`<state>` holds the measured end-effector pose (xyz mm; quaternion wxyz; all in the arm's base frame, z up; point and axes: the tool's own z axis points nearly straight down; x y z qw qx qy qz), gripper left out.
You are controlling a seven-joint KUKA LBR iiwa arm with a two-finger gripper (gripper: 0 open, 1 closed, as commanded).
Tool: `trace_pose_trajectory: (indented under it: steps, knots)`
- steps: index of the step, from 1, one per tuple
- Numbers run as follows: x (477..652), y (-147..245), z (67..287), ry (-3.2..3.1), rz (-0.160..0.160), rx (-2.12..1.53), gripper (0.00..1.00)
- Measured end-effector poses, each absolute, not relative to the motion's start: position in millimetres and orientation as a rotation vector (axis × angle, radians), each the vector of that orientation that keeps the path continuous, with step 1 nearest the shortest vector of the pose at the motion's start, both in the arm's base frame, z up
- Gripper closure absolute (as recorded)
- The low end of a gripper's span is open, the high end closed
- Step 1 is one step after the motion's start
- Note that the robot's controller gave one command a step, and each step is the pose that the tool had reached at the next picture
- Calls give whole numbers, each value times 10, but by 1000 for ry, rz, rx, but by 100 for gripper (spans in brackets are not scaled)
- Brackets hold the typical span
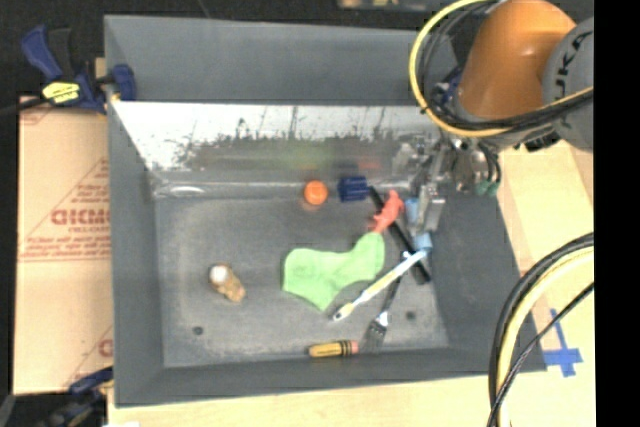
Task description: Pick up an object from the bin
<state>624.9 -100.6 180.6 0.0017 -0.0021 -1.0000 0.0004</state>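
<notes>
Poised right of centre, end effector (426,205) by the red piece (386,213) and toothbrush (375,291), opening impossible to tell, yet to lift anything.

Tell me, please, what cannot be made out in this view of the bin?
Camera view:
- Black pen: upper end hidden beneath the gripper.
- Red thing beside the gripper: too small to identify.
- Tan thing at the left of the bin: too small to identify.
- Green cloth: hides whatever lies beneath it.

Robot lab: arm (515,55) over metal bin (260,65)
</notes>
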Motion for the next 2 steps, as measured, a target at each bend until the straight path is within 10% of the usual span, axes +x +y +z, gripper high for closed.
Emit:
trace_pose_trajectory:
  steps: [1, 2]
  knots:
    - [6266, -1003, 1857, -3147, 3, -2, 0]
    - [5817, -718, 752, -3075, 2, 651, 0]
